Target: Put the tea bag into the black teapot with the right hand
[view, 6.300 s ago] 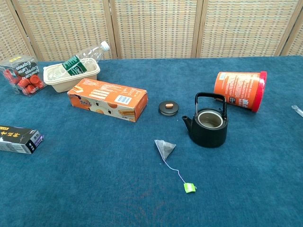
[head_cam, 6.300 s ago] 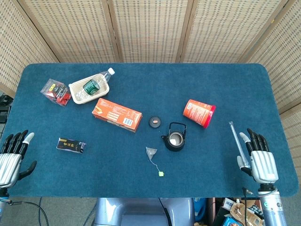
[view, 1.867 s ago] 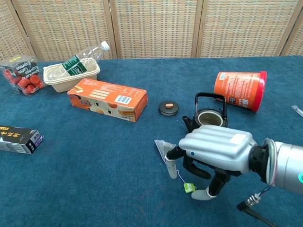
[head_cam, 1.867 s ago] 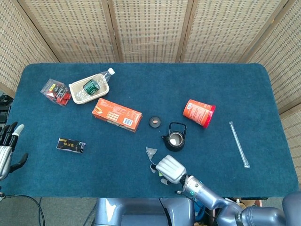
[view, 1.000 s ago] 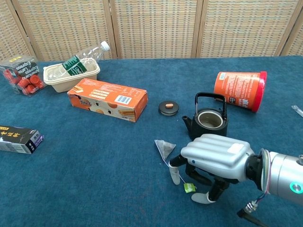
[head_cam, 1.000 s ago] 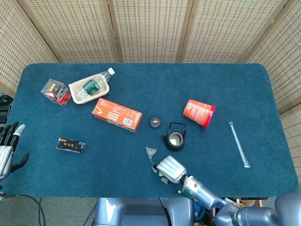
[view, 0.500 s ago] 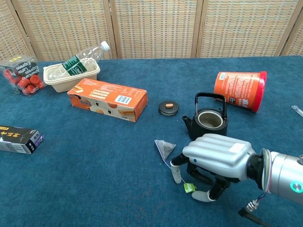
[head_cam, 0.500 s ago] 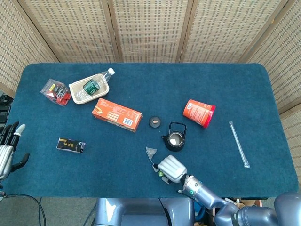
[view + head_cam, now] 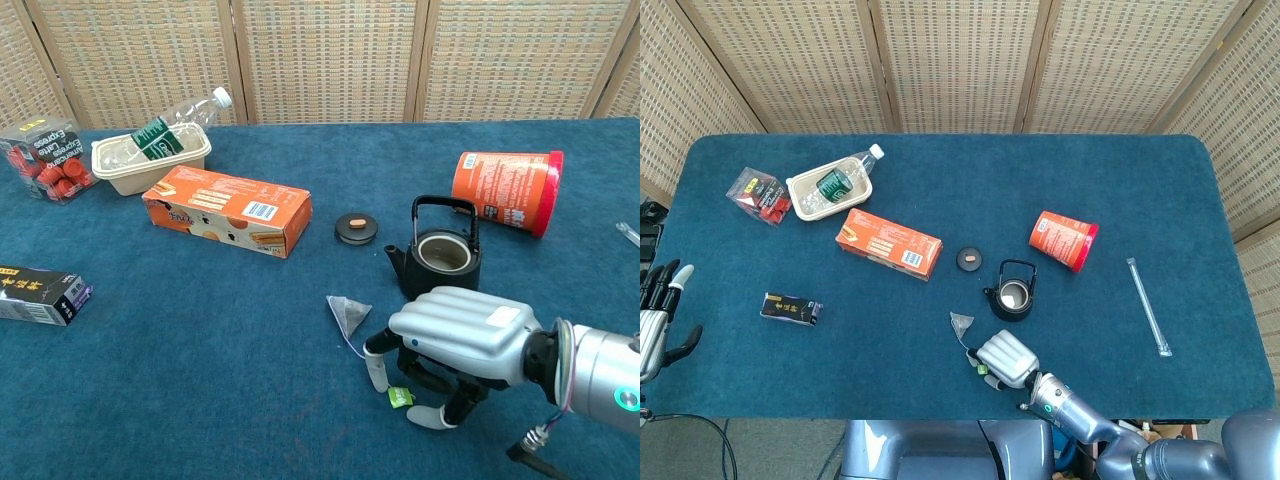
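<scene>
Right hand (image 9: 455,338): low over cloth in front of black teapot (image 9: 438,260), fingers curled down around the green tag (image 9: 401,397); grip on tag or string looks possible but can't tell.
Tea bag (image 9: 348,312): flat on blue table (image 9: 200,340), just left of the hand, string running toward tag.
Teapot: upright, open, lid (image 9: 356,227) lying to its left.
Left hand (image 9: 658,318): at table's left edge, fingers apart, holding nothing.

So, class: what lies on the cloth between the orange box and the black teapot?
The teapot's small lid, lying on the blue cloth between the orange box and the black teapot; the chest view shows it best.
</scene>
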